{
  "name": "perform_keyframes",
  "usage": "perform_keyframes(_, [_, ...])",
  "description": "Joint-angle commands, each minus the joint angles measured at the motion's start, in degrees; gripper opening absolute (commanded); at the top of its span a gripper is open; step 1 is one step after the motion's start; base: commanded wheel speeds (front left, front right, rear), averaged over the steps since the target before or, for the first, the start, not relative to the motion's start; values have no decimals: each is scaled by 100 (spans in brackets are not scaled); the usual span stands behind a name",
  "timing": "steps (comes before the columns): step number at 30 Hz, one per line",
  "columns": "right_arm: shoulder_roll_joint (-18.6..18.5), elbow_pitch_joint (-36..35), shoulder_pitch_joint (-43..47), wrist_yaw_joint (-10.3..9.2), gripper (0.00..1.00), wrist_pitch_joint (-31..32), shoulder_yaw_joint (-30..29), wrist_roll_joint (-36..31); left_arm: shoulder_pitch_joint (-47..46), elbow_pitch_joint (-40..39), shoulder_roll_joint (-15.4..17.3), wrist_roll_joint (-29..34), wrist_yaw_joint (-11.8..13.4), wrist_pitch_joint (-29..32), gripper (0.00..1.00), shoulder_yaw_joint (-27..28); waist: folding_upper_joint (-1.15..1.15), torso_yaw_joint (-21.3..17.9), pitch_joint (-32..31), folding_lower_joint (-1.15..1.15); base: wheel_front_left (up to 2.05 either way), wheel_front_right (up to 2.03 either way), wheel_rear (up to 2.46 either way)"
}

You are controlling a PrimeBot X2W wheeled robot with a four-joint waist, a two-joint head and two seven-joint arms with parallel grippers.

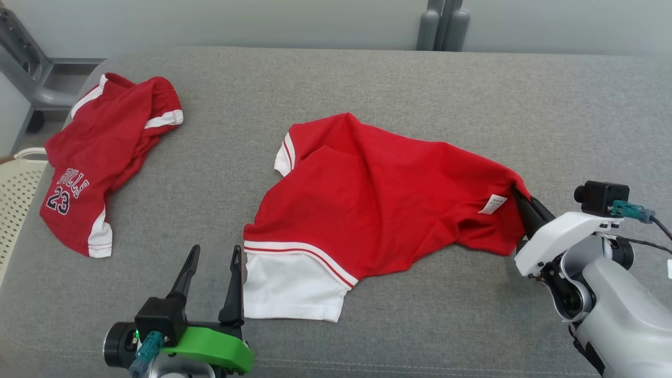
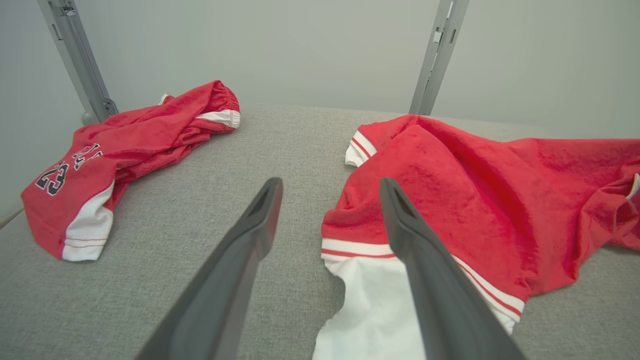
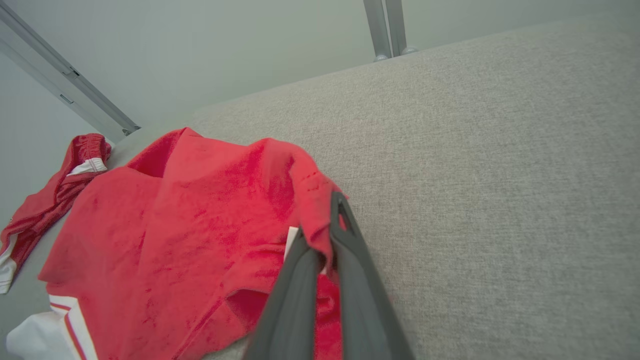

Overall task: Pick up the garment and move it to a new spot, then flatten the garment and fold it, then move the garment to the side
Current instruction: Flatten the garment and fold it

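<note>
The garment (image 1: 367, 199) is a red T-shirt with white sleeves and striped trim, lying crumpled in the middle of the grey cushion (image 1: 420, 84). My right gripper (image 1: 520, 197) is shut on its right edge, close to a white label (image 1: 492, 204); red cloth (image 3: 322, 235) is pinched between the two fingers. My left gripper (image 1: 216, 253) stands open just left of the white sleeve, its right finger (image 2: 425, 260) lying over that sleeve's edge. The garment (image 2: 475, 200) spreads to the right in the left wrist view.
A second red garment (image 1: 105, 157) printed with the number 23 lies bunched at the cushion's far left. Beyond that edge is a pale perforated basket (image 1: 16, 194). Grey metal posts (image 1: 441, 23) stand behind the cushion. Bare cushion stretches to the right (image 3: 500, 175).
</note>
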Motion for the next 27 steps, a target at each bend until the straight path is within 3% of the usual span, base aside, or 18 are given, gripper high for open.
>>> perform_keyframes(1, [-122, -246, 166, 0, 0, 50, 66, 163, 51, -1, 9, 23, 14, 2, 100, 35, 0, -101, -57, 0, 0, 0, 0])
perform_keyframes(6, [-459, -1167, 633, 0, 0, 272, 188, 684, 81, 15, 9, 23, 7, 2, 100, 47, 0, -212, -90, 0, 0, 0, 0])
perform_keyframes(12, [-668, -1795, 963, 0, 0, 402, -12, 979, 104, 33, 9, -22, 17, 2, 100, 3, 0, -257, -127, 0, 0, 0, 0])
perform_keyframes(22, [-571, -1832, 901, 1, 0, 569, -235, 743, 93, 87, 9, -31, -18, 2, 100, -22, 0, -128, -180, 0, 0, 0, 0])
perform_keyframes(27, [-513, -1472, 826, 1, 0, 679, -335, 375, 107, 93, 9, -76, 24, 2, 100, -44, 0, -79, -157, 0, 0, 0, 0])
